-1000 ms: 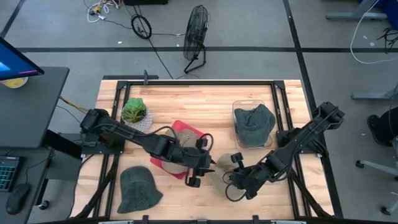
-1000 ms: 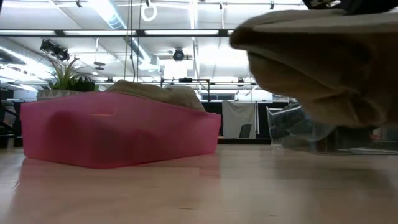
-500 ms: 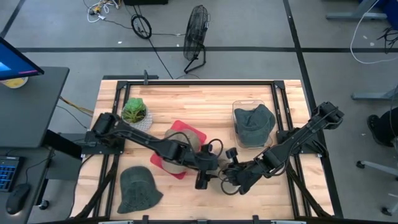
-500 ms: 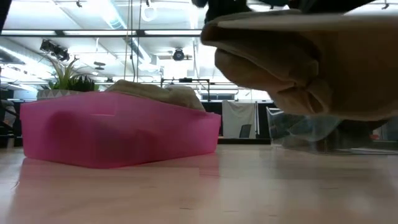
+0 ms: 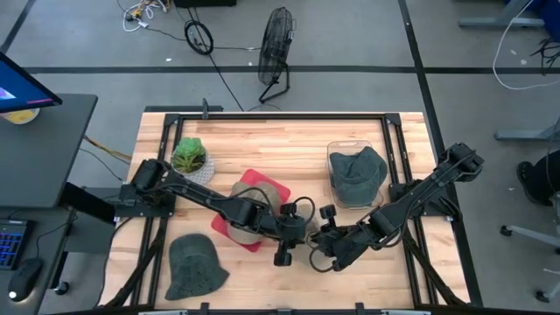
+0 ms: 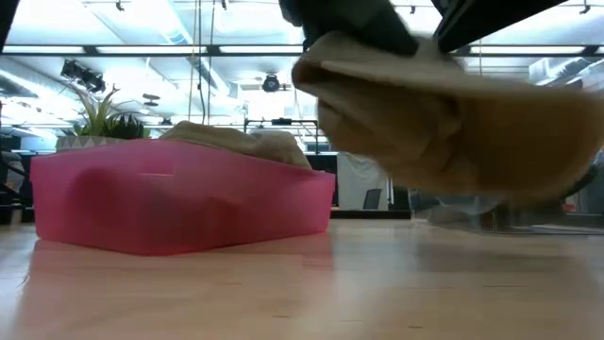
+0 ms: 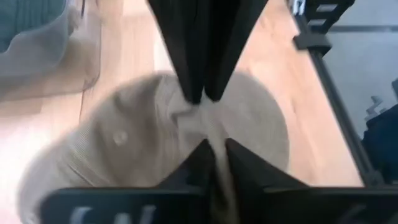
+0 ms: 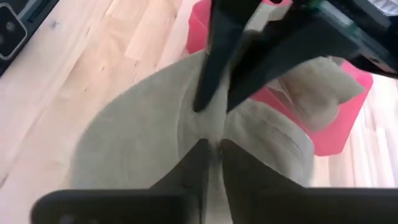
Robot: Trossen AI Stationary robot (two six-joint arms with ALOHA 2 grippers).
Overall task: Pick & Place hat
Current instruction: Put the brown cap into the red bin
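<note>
A tan hat (image 6: pixel 444 123) hangs in the air between my two grippers, clear of the wooden table. The left wrist view shows its crown and top button (image 7: pixel 120 137); in the right wrist view the tan hat (image 8: pixel 130 143) fills the middle. My left gripper (image 5: pixel 293 245) reaches in from the table's left and my right gripper (image 5: pixel 322 238) from the right. They meet tip to tip over the hat, and both are shut on it. In the high view the arms hide most of the hat. My left gripper (image 7: pixel 216 144) pinches a raised fold of the crown cloth (image 7: pixel 217 134) between its two fingers, slanting down from the table's left. The hat is lifted clear and sags below the fingers. My right gripper (image 8: pixel 213 144) pinches the same ridge of cloth (image 8: pixel 211 127) on the crown, slanting down from the table's right, fingertips facing those of the left gripper. The hat hangs below it, clear of the table.
A pink bin (image 5: pixel 254 188) just left of the grippers holds another tan hat (image 6: pixel 241 142). A dark green hat (image 5: pixel 194 265) lies near the table's near left corner. A clear container with a green hat (image 5: pixel 356 175) stands far right; a potted plant (image 5: pixel 189 156) far left.
My left gripper has come down onto the hat that the right gripper holds. The right gripper has carried the hat a little toward the table's left, and the hat has sunk slightly, still clear of the table.
</note>
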